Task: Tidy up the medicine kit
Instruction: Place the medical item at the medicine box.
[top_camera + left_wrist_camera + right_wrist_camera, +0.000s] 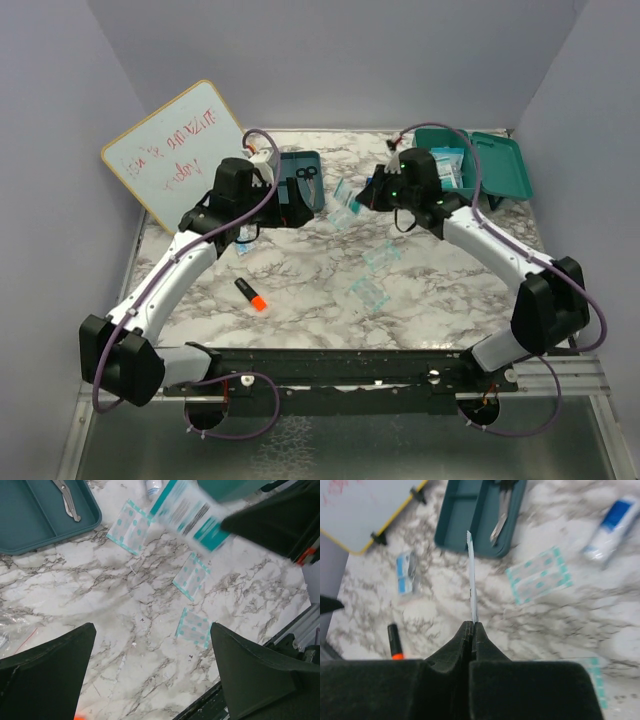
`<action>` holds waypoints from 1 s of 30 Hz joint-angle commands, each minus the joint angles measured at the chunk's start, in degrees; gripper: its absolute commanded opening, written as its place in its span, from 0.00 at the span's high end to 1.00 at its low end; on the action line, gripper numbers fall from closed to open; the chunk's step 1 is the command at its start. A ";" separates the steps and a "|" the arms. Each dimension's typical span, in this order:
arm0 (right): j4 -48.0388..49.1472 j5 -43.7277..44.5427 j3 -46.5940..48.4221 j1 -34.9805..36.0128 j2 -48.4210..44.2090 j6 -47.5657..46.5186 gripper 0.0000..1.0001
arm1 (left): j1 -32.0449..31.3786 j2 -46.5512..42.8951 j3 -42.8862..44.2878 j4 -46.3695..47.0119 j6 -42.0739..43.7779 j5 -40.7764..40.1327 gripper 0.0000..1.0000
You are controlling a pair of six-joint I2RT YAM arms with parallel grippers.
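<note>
- The whiteboard (175, 150) carries two lines of red handwriting, too loose and small to read as words.
- The packet (187, 512) pinched in the right tool (471, 626) bears rows of dark print beside a teal band, all blurred past reading.
- The white-and-blue tube (612, 527) lying on the counter (620, 605) has a blue label, but no word on it can be made out.
- The small blue-and-white sachet (406, 572) shows markings, none legible.

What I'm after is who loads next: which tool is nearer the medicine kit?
Right. The right tool, shut on a packet, hangs just left of the medicine kit in the top view; the left tool, open, is farther left beside the divided tray.
</note>
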 commanded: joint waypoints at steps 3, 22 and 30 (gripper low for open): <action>-6.30 11.67 5.10 -9.97 -5.62 -4.99 0.99 | 0.15 -4.49 -7.09 2.33 3.83 -3.76 0.01; -5.44 19.36 15.10 -26.71 7.64 -7.55 1.00 | 0.15 -9.49 -13.60 1.40 8.88 -7.40 0.01; -0.94 10.06 15.23 -29.64 11.42 -5.50 0.99 | 0.15 -9.07 -13.61 1.33 8.96 -6.96 0.01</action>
